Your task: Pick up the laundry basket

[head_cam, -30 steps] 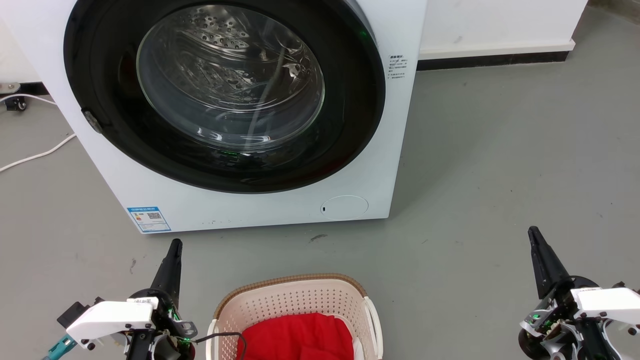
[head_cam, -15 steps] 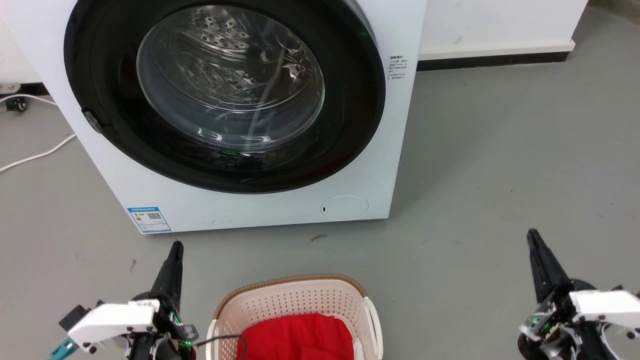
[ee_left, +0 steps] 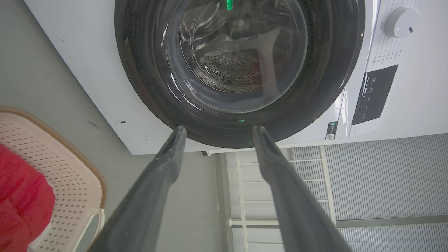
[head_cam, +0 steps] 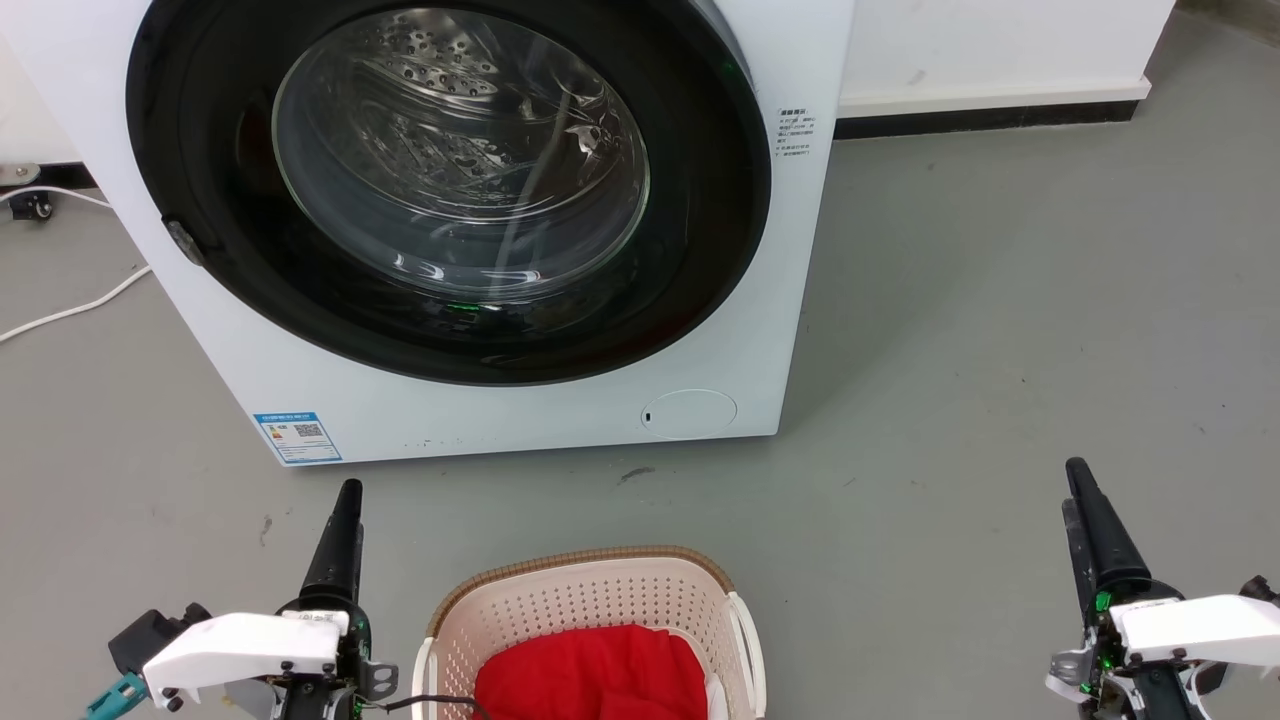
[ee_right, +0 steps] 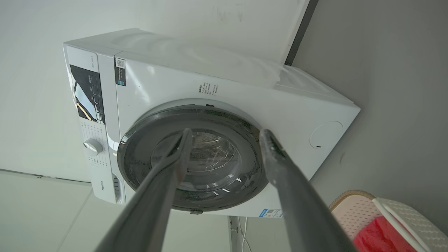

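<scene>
Holding red cloth [head_cam: 590, 672] sits the cream, perforated, brown-rimmed laundry basket [head_cam: 580, 598]; left tool [ee_left: 217, 131] and right tool [ee_right: 225, 132] gape.

The smooth grey floor [head_cam: 1000, 330] carries a white front-loading washing machine [head_cam: 450, 200] at the far left. A cream-white perforated plastic laundry basket [head_cam: 585, 600] with a brown rim stands nearer, apart from the machine. A white cable [head_cam: 70, 312] lies at the far left.
</scene>
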Controlling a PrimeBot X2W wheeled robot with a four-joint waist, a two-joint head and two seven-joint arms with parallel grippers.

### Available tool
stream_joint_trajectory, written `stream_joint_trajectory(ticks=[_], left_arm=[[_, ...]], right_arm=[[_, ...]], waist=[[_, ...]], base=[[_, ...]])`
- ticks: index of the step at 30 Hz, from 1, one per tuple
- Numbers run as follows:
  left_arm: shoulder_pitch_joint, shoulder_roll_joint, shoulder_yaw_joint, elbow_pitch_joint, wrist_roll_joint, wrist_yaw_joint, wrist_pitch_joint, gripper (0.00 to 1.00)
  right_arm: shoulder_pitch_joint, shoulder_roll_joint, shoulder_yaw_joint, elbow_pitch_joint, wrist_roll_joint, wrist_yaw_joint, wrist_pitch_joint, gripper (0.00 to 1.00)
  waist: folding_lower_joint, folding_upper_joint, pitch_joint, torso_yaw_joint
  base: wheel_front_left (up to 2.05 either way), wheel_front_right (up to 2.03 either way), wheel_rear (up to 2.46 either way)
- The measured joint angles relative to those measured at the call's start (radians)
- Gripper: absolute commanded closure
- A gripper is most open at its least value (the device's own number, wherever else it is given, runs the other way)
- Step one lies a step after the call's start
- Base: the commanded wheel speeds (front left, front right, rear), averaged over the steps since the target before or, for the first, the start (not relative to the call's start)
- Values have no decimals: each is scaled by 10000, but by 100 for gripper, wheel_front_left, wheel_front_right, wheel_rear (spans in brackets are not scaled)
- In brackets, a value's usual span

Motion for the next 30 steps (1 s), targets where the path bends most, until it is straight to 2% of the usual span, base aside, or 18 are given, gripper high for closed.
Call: stream_joint_trajectory(ticks=[1,9,30], left_arm=[[4,2,-79,-130,646,86,-153,0],[83,2,-299,-359,2284,270,-477,0],[294,13,-537,-750,5628,401,-1214,0]], right_arm=[[117,2,65,-167,-805,0,-107,0],[276,2,290,-583,-2813,2,-456,0],[780,2,619,-1254,-6483,2,-1204,0]], waist=[[1,0,1,1],[1,0,3,6],[1,0,36,-5]], base=[[0,0,0],[0,0,0],[0,0,0]])
